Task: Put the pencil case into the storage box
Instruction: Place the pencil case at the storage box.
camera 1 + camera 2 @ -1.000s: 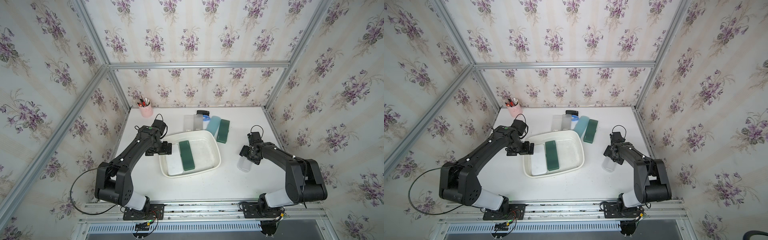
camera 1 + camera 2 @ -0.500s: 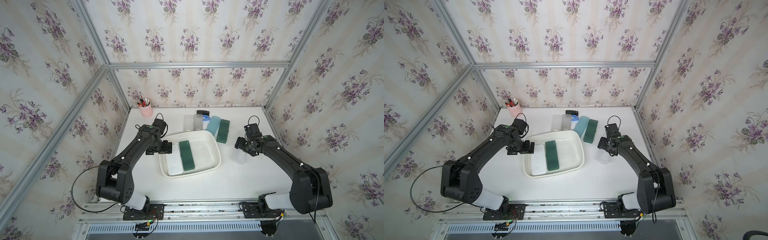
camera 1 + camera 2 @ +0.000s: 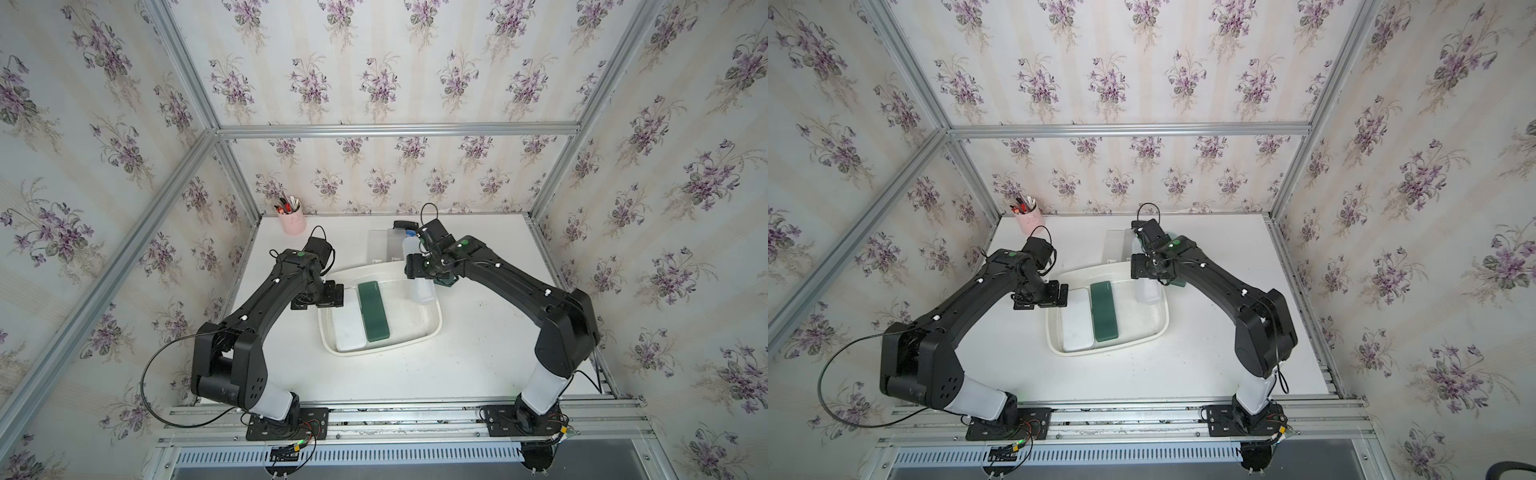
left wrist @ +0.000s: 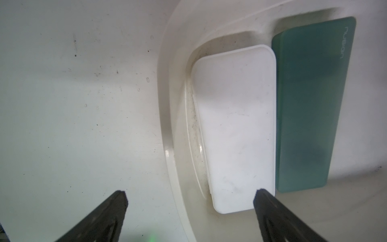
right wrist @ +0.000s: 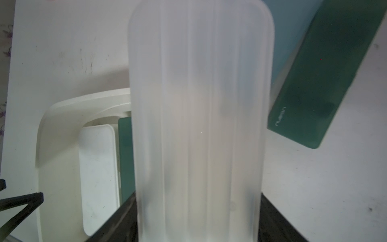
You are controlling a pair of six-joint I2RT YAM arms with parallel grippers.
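The storage box (image 3: 382,351) (image 3: 1113,347) is a shallow white tub at mid-table. A white pencil case (image 3: 348,328) (image 4: 236,125) and a dark green one (image 3: 373,311) (image 4: 310,104) lie side by side in it. My right gripper (image 3: 424,277) (image 5: 198,201) is shut on a frosted translucent pencil case (image 3: 422,291) (image 3: 1147,293) (image 5: 199,115). That case hangs above the box's far right part. My left gripper (image 3: 338,293) (image 4: 191,191) stands open and empty over the box's left rim.
A pink pen cup (image 3: 293,222) stands at the back left. Clear cases (image 3: 382,247) lie behind the box. A second dark green case (image 5: 326,73) and a light blue one (image 5: 293,21) lie on the table under my right arm.
My right arm has carried the frosted pencil case from the table's right side leftward and farther back, to above the box. The left arm has stayed put.
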